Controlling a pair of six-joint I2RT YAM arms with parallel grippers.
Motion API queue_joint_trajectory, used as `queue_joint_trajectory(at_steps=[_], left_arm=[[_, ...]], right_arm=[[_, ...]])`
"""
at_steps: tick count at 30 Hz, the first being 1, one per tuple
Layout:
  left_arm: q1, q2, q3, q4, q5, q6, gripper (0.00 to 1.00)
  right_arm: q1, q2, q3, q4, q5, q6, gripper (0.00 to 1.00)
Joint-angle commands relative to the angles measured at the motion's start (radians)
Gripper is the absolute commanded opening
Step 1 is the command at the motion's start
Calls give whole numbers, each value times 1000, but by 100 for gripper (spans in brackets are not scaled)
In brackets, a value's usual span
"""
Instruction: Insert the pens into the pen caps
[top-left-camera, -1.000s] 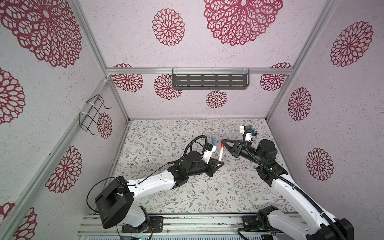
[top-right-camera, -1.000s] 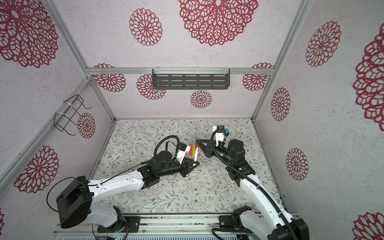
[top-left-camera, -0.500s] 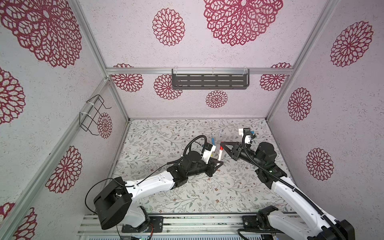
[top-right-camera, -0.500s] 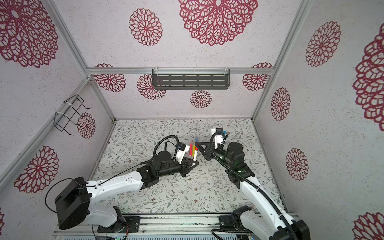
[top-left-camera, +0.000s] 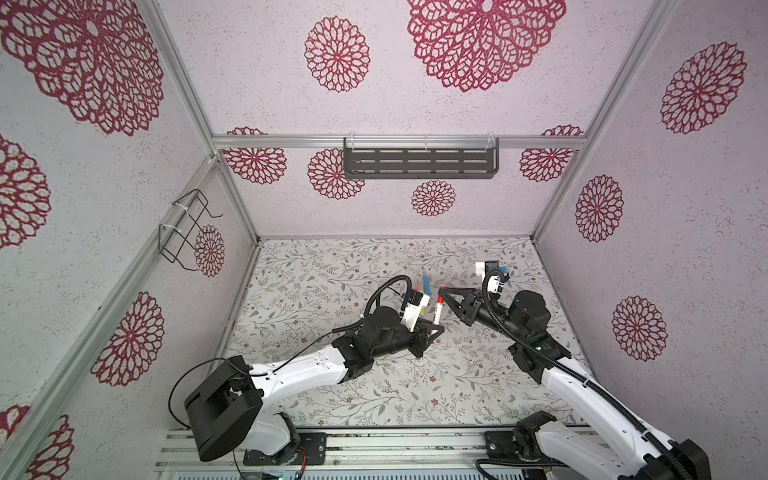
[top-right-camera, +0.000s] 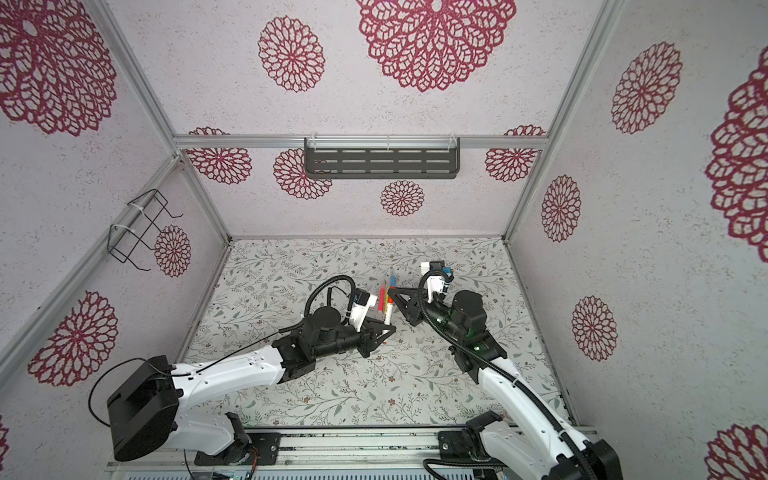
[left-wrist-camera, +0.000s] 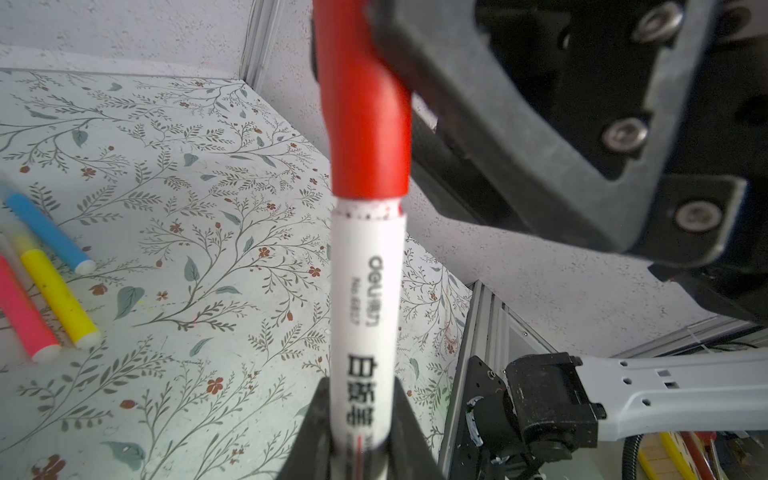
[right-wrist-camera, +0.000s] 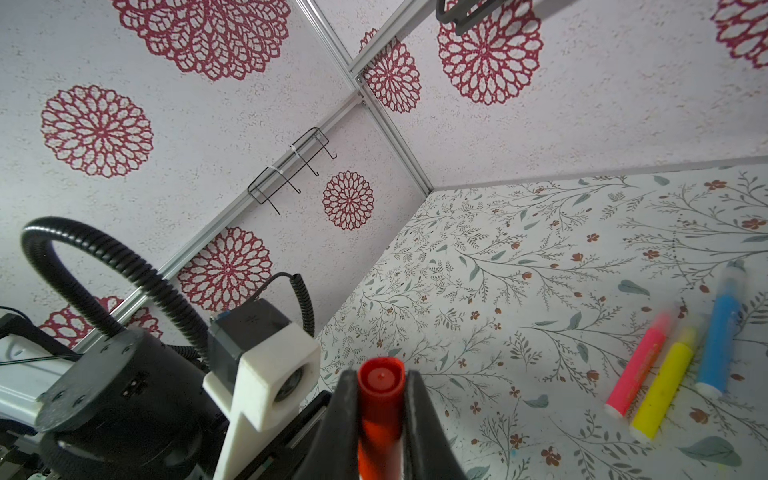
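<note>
1. Left tool (left-wrist-camera: 360, 419) is squeezed shut on the lower part of the white pen (left-wrist-camera: 368, 291). Right tool (right-wrist-camera: 380, 399) is pinched shut on the red cap (left-wrist-camera: 365, 124) at the pen's other end.
2. The pen's long line runs from the left tool up to the right tool. It leans a little, and the capped end points up.
3. The red cap sits on the end of the white body.
4. The pen hangs in the air between the two tools. The blue pen (right-wrist-camera: 721, 332), yellow pen (right-wrist-camera: 665, 390) and pink pen (right-wrist-camera: 636, 370) lie side by side on the surface nearby.
5. In both top views the left arm (top-left-camera: 299, 374) stretches low and long from the near left. The right arm (top-left-camera: 573, 386) comes from the near right and bends, so its tool points left at the other tool.
</note>
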Motion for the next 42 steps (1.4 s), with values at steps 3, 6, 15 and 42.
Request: queue_joint_trajectory(at_steps=[3,6,15,42], left_arm=[[21,-53,-19,121,-66,-32,1],[23,-68,-26,119,-73,-23,1],[24,-74,-34,118,-73,-20,1],[-32,-115,-41,16,-152,64,1]], right_arm=[[42,-47,11,-43,3,-61,22],[48,-45,21,-60,-2,-69,24],[68,-43,48,-66,-21,-91,28],[58,142,481,-459,58,-249,61]])
